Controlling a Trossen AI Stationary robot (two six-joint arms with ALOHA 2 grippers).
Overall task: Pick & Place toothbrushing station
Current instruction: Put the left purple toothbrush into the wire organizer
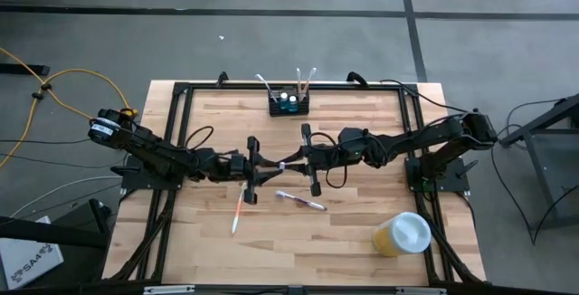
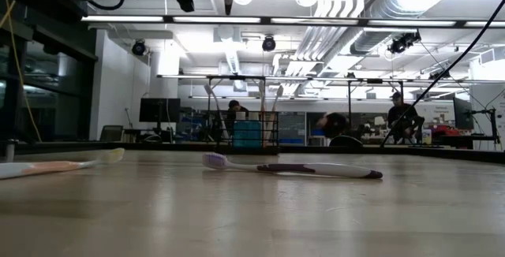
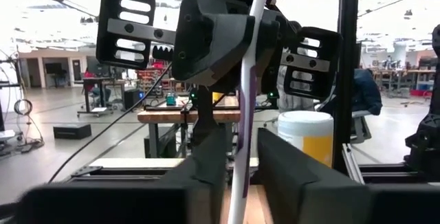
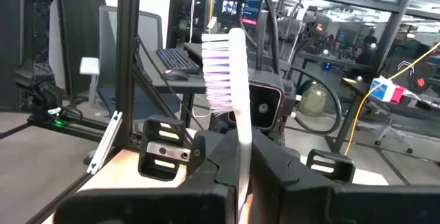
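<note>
Caddy (image 1: 289,105) at far edge, beyond both hands; right hand (image 1: 291,161) clamps white toothbrush (image 4: 234,100).

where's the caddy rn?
High view: the black caddy sits at the table's far edge, centre, toothbrushes standing in it, beyond both end effectors and apart from the yellow cup.

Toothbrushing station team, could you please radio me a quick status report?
Right gripper shut on white-and-purple toothbrush mid-table; left gripper open around its handle. Toothbrushing station at far edge, untouched. Two toothbrushes loose on table; nothing blocking.
</note>
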